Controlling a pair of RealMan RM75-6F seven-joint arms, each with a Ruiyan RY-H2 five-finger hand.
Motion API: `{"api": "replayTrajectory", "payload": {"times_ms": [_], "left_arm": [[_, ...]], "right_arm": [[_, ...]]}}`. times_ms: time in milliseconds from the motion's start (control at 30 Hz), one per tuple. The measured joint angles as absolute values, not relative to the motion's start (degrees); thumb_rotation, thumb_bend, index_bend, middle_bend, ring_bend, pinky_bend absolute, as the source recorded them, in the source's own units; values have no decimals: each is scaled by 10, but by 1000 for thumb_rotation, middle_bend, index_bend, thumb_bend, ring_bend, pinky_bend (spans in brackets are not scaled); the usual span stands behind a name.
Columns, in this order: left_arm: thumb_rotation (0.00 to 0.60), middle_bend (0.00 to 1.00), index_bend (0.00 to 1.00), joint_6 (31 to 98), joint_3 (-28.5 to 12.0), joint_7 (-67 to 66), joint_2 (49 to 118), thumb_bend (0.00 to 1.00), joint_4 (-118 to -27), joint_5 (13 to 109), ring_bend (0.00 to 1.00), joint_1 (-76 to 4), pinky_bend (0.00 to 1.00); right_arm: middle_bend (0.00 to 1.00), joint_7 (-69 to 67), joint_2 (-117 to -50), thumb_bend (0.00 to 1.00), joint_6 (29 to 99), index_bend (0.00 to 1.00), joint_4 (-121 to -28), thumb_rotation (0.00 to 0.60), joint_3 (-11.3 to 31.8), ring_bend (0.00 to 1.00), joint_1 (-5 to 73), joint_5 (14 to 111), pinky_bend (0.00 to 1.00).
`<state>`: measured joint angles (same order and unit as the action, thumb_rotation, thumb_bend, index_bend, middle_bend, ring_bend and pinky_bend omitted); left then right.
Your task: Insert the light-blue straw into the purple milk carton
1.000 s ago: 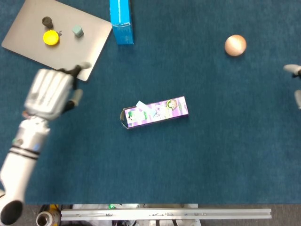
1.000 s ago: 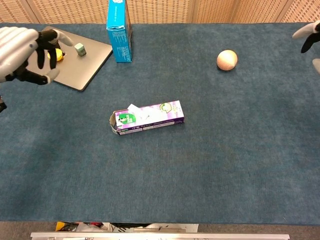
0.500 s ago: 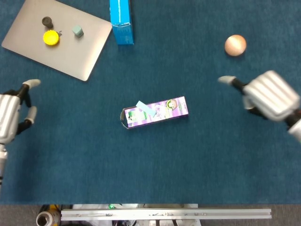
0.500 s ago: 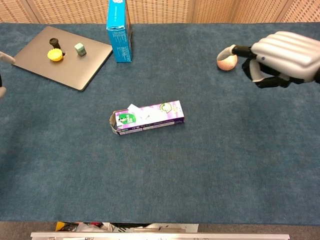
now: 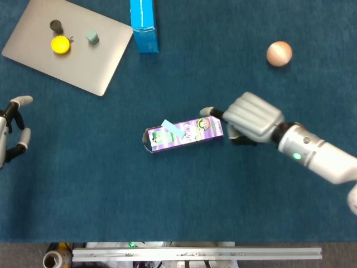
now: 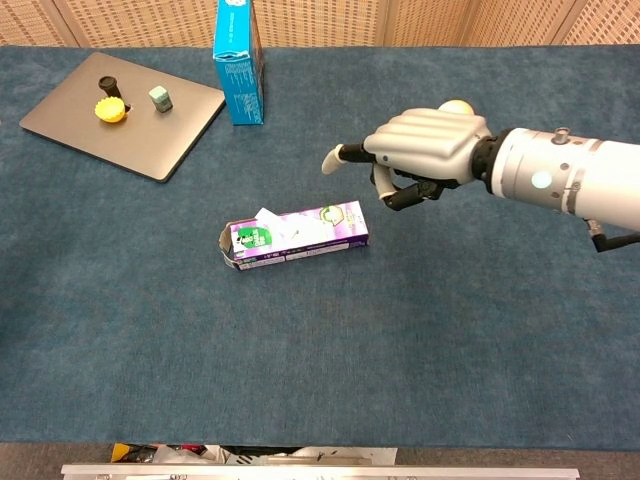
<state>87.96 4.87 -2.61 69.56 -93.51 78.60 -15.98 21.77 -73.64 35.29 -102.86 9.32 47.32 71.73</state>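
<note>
The purple milk carton lies on its side mid-table, also seen in the chest view. A short light-blue straw rests on its upper face near the left end; in the chest view it shows as a pale strip. My right hand hovers just right of the carton's right end, a finger pointing left over it, holding nothing; the chest view shows the right hand above and right of the carton. My left hand sits at the far left edge, empty, fingers apart.
A grey slab at the back left carries a yellow piece, a green cube and a dark peg. A blue box stands beside it. A tan ball lies back right.
My right hand has swept in from the right and now hangs by the carton's right end. The left hand has drifted a little further left. The carton and straw have not moved.
</note>
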Motion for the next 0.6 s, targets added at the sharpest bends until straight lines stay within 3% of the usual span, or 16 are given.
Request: {"api": "replayTrajectory", "payload": {"times_ms": [67, 233, 400, 533, 600], "left_arm": [[600, 570, 253, 876, 44, -22, 696, 384, -933, 789, 583, -156, 831], [600, 570, 253, 866, 36, -15, 695, 384, -931, 795, 583, -148, 823], [600, 570, 253, 860, 29, -12, 692, 384, -933, 800, 584, -141, 817], [600, 570, 253, 855, 26, -6, 687, 385, -938, 806, 583, -135, 816], [600, 570, 253, 853, 24, -8, 685, 384, -940, 809, 583, -132, 816]], "right_arm": [[1000, 239, -748, 1000, 354, 191, -1024, 351, 91, 1000, 483, 699, 1000], [1000, 289, -777, 1000, 363, 0, -1017, 249, 80, 1000, 508, 651, 1000], [1000, 317, -814, 1000, 388, 0, -1006, 152, 68, 1000, 529, 627, 1000], [1000, 324, -823, 1000, 389, 3, -1004, 125, 62, 1000, 542, 605, 1000], [1000, 330, -824, 1000, 387, 75, -1006, 123, 58, 1000, 553, 589, 1000]]}}
